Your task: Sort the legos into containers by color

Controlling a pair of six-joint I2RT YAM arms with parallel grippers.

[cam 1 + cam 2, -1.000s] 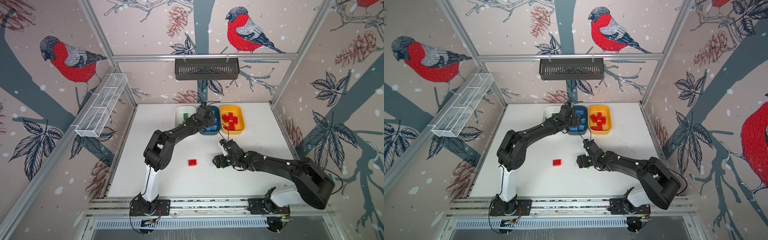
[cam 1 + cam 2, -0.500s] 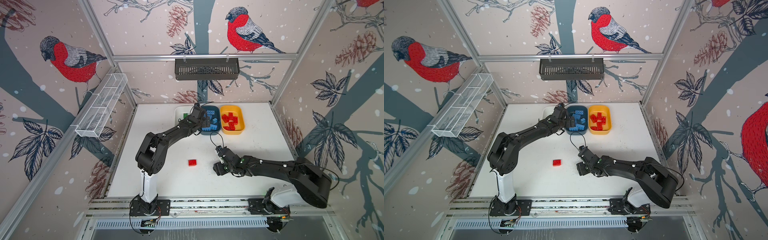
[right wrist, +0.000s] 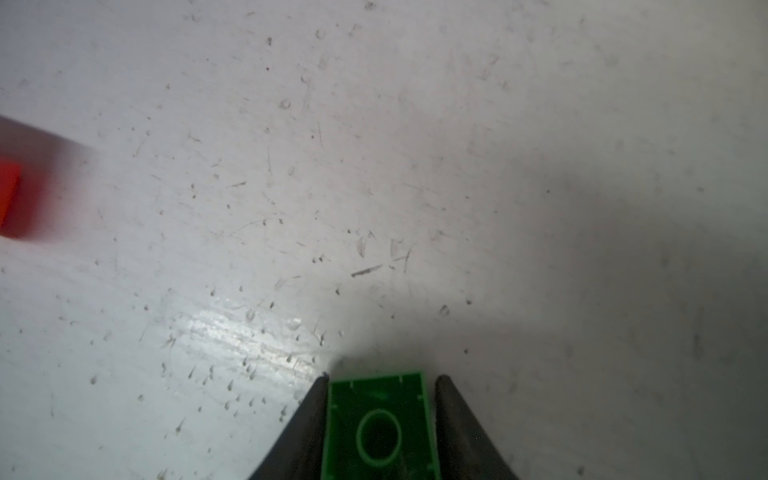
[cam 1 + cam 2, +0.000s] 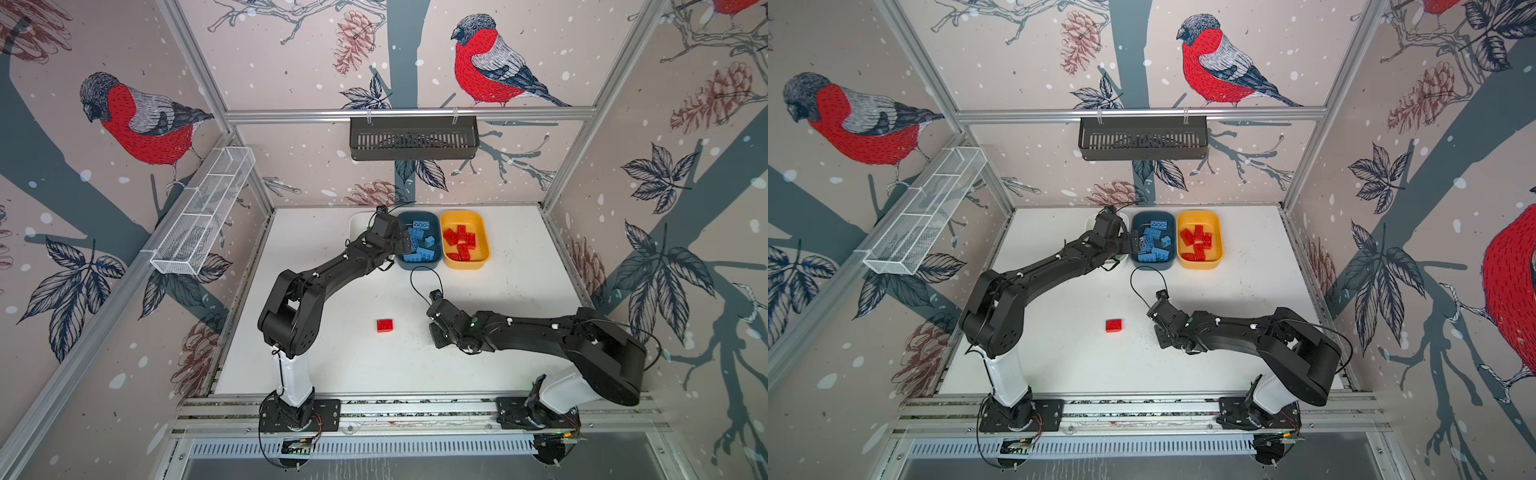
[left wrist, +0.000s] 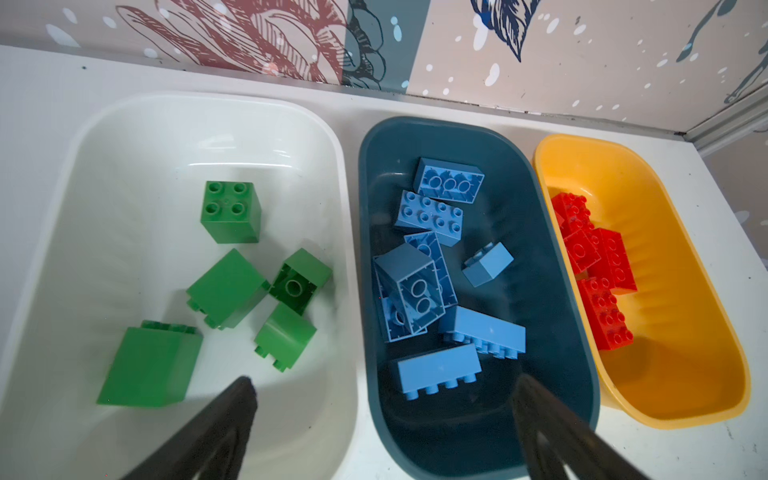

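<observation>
Three containers stand side by side at the back of the table: a white tub (image 5: 145,166) with several green legos (image 5: 230,212), a dark teal tub (image 5: 540,291) with several blue legos (image 5: 430,216), and a yellow tub (image 5: 685,332) with several red legos (image 5: 611,257). My left gripper (image 5: 384,380) hangs open and empty over the rims where the white and teal tubs meet (image 4: 405,243). My right gripper (image 3: 380,378) is low at mid-table (image 4: 437,338), shut on a green lego (image 3: 378,419) with its hollow underside showing. One red lego (image 4: 385,325) lies loose on the table to its left.
A black slotted basket (image 4: 413,139) hangs on the back wall and a white wire-mesh tray (image 4: 203,212) on the left wall. Patterned walls close in three sides of the white table (image 4: 519,291). An aluminium rail (image 4: 415,409) with both arm bases runs along the front.
My right gripper has shifted a little toward the front and closed on the green lego. The left arm's elbow has swung left while its gripper stays open by the tubs.
</observation>
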